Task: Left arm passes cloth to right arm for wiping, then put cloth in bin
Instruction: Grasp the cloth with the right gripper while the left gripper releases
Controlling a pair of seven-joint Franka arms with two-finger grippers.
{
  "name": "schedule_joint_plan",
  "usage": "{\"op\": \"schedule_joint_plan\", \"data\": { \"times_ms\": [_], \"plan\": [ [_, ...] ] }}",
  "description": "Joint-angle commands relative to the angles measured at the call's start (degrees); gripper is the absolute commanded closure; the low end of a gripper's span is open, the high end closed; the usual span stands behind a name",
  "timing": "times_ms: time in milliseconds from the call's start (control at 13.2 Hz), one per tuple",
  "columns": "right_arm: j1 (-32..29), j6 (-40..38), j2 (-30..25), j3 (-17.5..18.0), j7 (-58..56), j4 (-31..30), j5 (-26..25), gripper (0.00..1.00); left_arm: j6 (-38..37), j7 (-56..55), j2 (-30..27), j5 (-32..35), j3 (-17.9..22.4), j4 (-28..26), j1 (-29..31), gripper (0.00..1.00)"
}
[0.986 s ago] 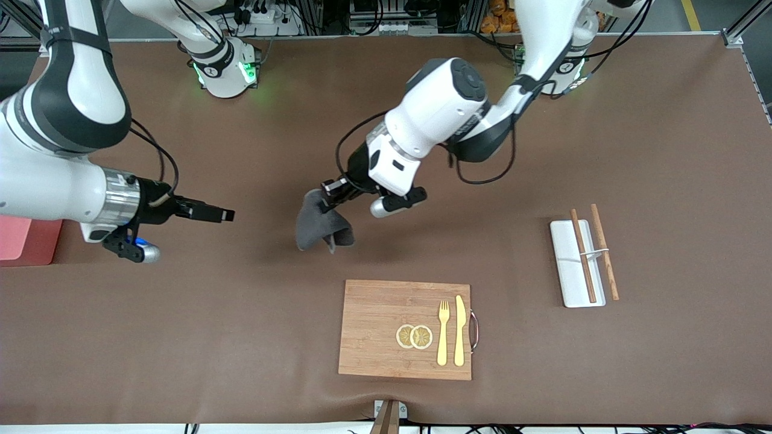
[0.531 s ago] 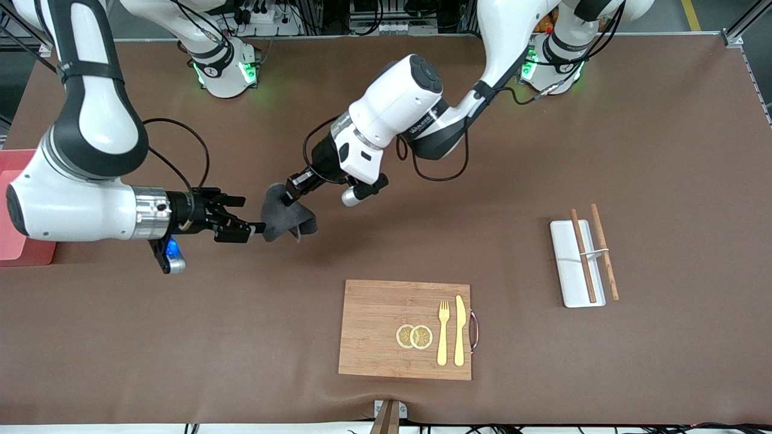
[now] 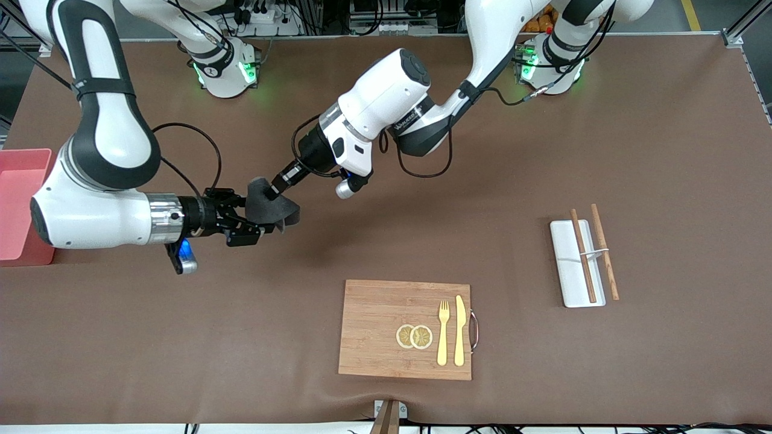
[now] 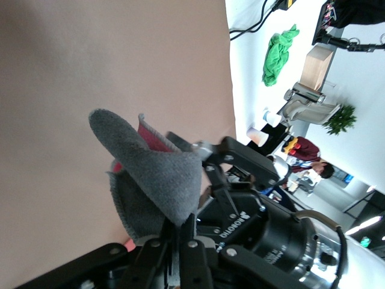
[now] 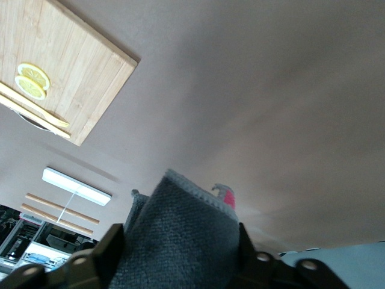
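While the cloth hangs in the air over bare counter, we see it pinched by the left claw, whose fingers are closed on its upper fold. In the left wrist view the cloth drapes from those closed fingers, a red patch showing on its inner face. The right claw meets the cloth at its lower edge; its fingers are spread, one on each side of the fabric, and we cannot tell whether they touch it. In the right wrist view the cloth fills the gap between them. The bin sits at the right arm's end of the counter. A board with lemon slices, a fork and a knife lies nearer the front camera. A tray with chopsticks lies toward the left arm's end.
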Motion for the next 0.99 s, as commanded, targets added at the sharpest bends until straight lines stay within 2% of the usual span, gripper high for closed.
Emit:
{"op": "schedule_joint_plan", "data": {
  "times_ms": [0, 152, 227, 303, 455, 682, 910],
  "plan": [
    [1.05, 0.23, -0.77, -0.68, -2.64, -0.22, 0.64, 1.00, 1.33, -2.09, 1.29, -0.72, 0.78, 2.22, -1.19, 1.00],
    [1.22, 0.23, -0.86, -0.68, -3.53, -0.04, 0.64, 1.00, 1.33, -3.58, 0.77, -0.63, 0.95, 2.14, -1.54, 1.00],
    [1.22, 0.23, -0.77, -0.68, -3.62, 0.31, 0.56, 1.00, 0.90, -4.11, 0.24, -0.46, 0.95, 1.87, -1.54, 0.67],
    [1.13, 0.23, -0.77, -0.68, -3.97, 0.40, 0.21, 1.00, 0.55, -4.20, -1.15, -0.20, 1.04, 1.61, -1.45, 0.01],
    [0.52, 0.23, -0.77, -0.68, -7.64, 0.57, -1.45, 1.00, -5.30, -4.20, -4.75, -0.19, 2.70, 0.73, -0.40, 0.00],
    [-0.44, 0.40, 0.80, -0.85, -14.50, 0.57, -8.38, 1.00, -23.83, -3.59, -12.74, 2.51, 8.93, 0.64, 1.70, 0.00],
    [-3.34, 0.49, 3.70, -0.94, -23.88, 0.57, -16.90, 1.00, -36.86, -0.01, -17.94, 9.63, 9.13, 0.55, 6.27, 0.00]
  ]
}}
